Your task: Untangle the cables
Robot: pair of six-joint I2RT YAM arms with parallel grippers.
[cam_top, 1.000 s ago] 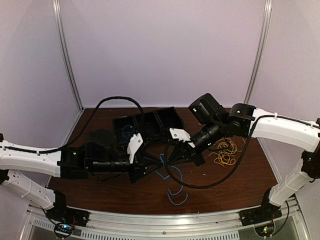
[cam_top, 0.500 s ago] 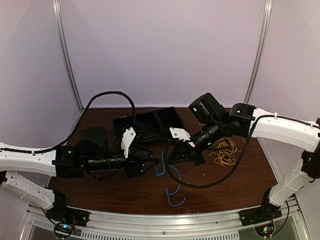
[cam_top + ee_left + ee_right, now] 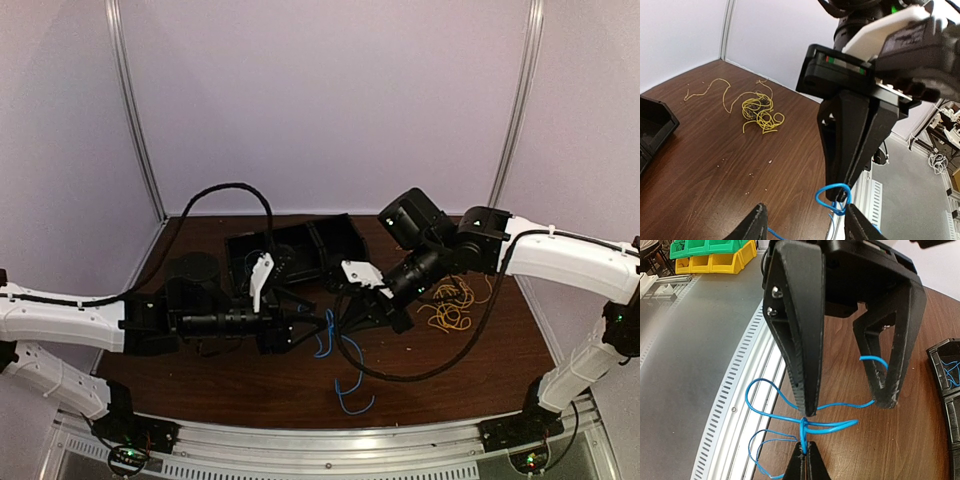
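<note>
A blue cable (image 3: 326, 335) hangs in knotted loops between the two grippers, and its tail hangs in the air over the table toward the front edge (image 3: 350, 392). My right gripper (image 3: 805, 450) is shut on the blue cable (image 3: 805, 425) at its knot; the left wrist view shows its closed tips (image 3: 842, 192) pinching a blue loop (image 3: 832, 192). My left gripper (image 3: 805, 212) is open. Its fingers (image 3: 800, 340) straddle the loops just beyond the knot. A bundle of yellow cables (image 3: 450, 305) lies on the table at the right and also shows in the left wrist view (image 3: 760, 110).
A black divided bin (image 3: 290, 250) stands behind the grippers, with blue cable in one compartment (image 3: 952, 370). A black round part of my left arm sits left of the bin. The metal rail (image 3: 320, 440) runs along the table's front edge.
My left arm drew back to the left, then came forward again to the blue cable. The right gripper stayed almost still, holding the cable.
</note>
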